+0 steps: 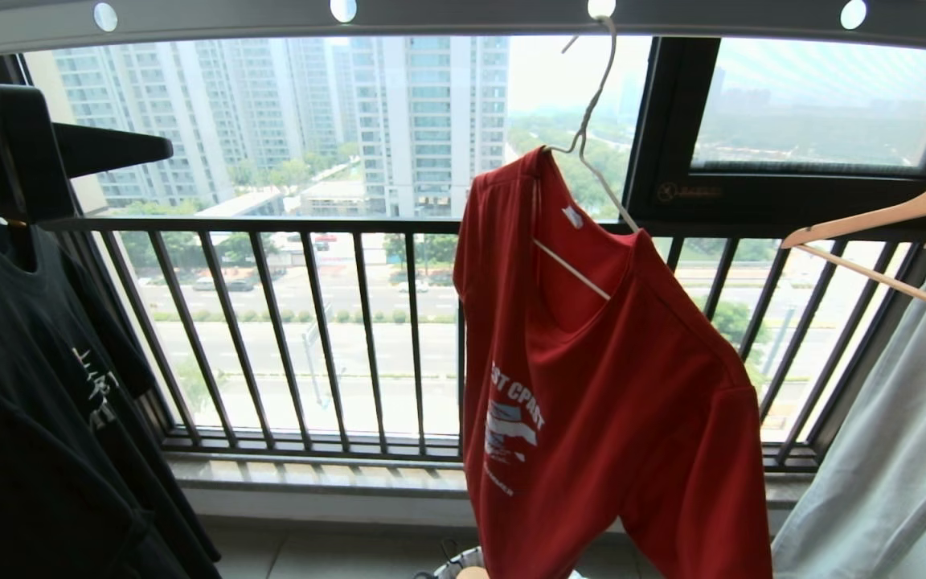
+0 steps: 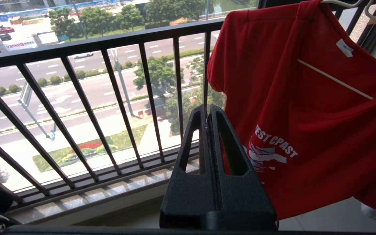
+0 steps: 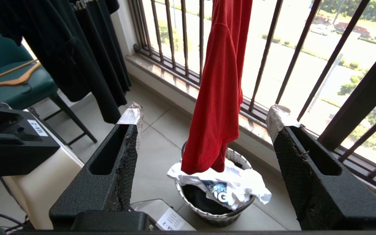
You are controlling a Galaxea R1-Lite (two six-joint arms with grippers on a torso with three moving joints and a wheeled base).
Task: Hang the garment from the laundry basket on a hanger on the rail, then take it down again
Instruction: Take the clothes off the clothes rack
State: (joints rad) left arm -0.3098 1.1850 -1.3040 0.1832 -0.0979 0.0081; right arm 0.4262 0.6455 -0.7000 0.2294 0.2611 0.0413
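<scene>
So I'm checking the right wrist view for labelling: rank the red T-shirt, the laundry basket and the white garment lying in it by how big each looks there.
1. Red T-shirt, largest by far, though it hangs nearer the camera.
2. Laundry basket and white garment: they look much alike, the garment hiding part of the basket, so no ranking.

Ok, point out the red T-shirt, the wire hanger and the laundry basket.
red T-shirt (image 1: 632, 386): head view, on its chest.
wire hanger (image 1: 592, 112): head view, on its twisted neck.
laundry basket (image 3: 237, 156): right wrist view, on its mesh rim.

Bright hazy daylight through window; foreground backlit, dark; frames sharp.
</scene>
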